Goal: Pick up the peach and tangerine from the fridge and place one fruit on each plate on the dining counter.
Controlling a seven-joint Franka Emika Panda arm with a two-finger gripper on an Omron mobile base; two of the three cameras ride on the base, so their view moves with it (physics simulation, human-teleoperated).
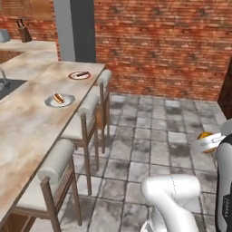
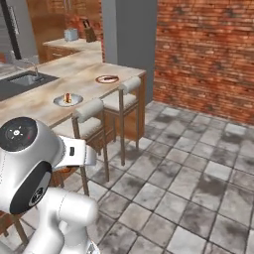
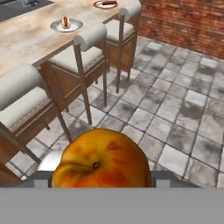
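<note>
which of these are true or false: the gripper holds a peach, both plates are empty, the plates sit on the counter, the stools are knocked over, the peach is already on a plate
1. The gripper holds a peach. True.
2. Both plates are empty. False: the near plate and the far plate each carry a reddish-brown bit of food.
3. The plates sit on the dining counter. True.
4. The stools are knocked over. False: the stools stand upright along the counter's edge.
5. The peach is already on a plate. False: it is in the gripper, above the tiled floor.
</note>
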